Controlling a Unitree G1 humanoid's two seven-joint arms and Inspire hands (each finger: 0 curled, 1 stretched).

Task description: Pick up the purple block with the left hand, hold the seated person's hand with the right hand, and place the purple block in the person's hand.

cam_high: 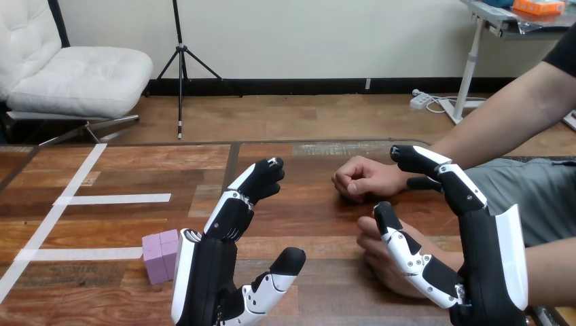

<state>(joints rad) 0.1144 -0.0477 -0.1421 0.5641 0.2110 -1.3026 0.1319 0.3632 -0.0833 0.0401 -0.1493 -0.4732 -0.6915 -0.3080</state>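
Wooden table (122, 170) carries the block (160, 255) at nine o'clock of my left hand (204, 272), which is spread, empty and ready to reach. My right hand (489, 265) gapes beside the person's nearer hand (372, 257), possibly touching.

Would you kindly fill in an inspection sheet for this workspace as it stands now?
Surface: wooden table with white tape lines on its left part.
Job's things: purple block lies on the table, partly behind the left hand, not held. The person's lower hand rests near the right hand; the person's upper hand, a fist, lies farther back.
Clutter: nothing seen.
Hands: left hand open, fingers relaxed, holding nothing. Right hand open, thumb in front of the person's lower hand; contact cannot be told.
Cables: nothing seen on the table.
Surroundings: the person sits at the table's right side.
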